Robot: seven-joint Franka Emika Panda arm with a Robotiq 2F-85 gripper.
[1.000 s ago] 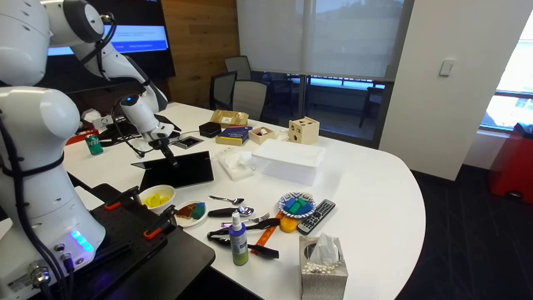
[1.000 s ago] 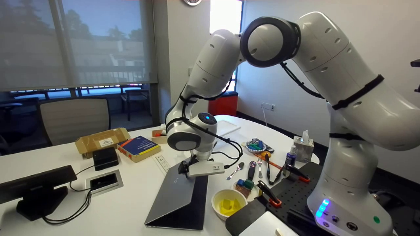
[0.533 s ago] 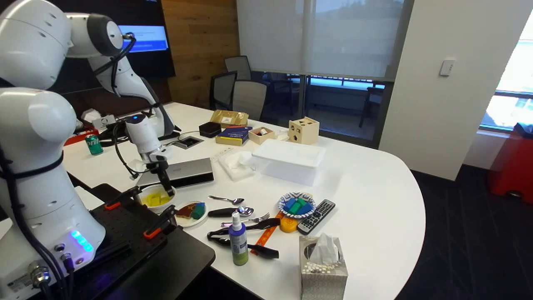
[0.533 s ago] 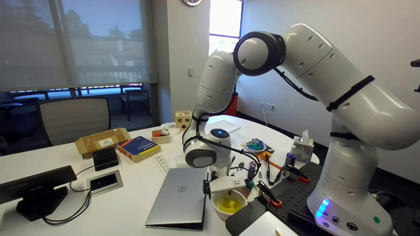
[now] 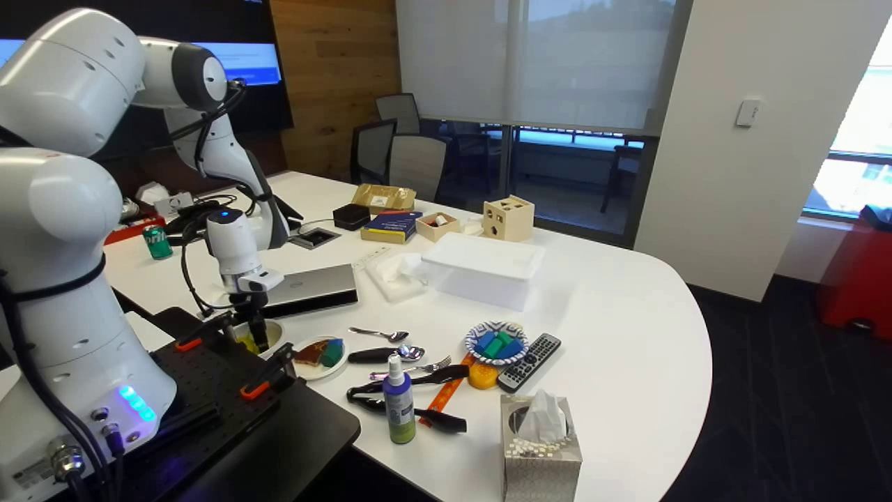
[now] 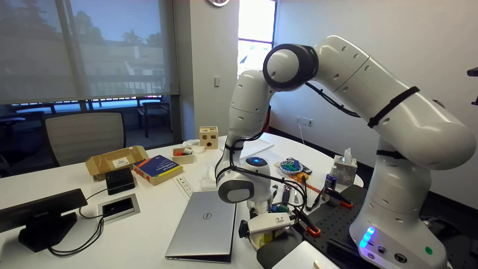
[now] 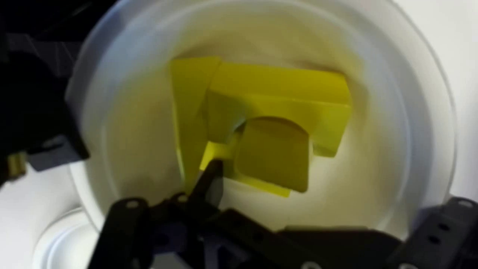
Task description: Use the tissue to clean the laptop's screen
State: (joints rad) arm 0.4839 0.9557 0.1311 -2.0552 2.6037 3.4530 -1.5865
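We have the claw (image 5: pixel 260 340) at the bowl (image 7: pixel 429 112) of yellow blocks (image 7: pixel 276 89), its fingers wide apart. In an exterior view the laptop (image 5: pixel 313 284) lies almost closed just beyond; near right, a tissue (image 5: pixel 545 420) pokes from its box (image 5: pixel 541 470).

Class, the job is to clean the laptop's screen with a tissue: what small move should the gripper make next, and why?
Probably lift the gripper straight up. It is down at the bowl, close to the yellow blocks, so going sideways first might knock something, while the tissue it seems to need pokes from its box, well away.
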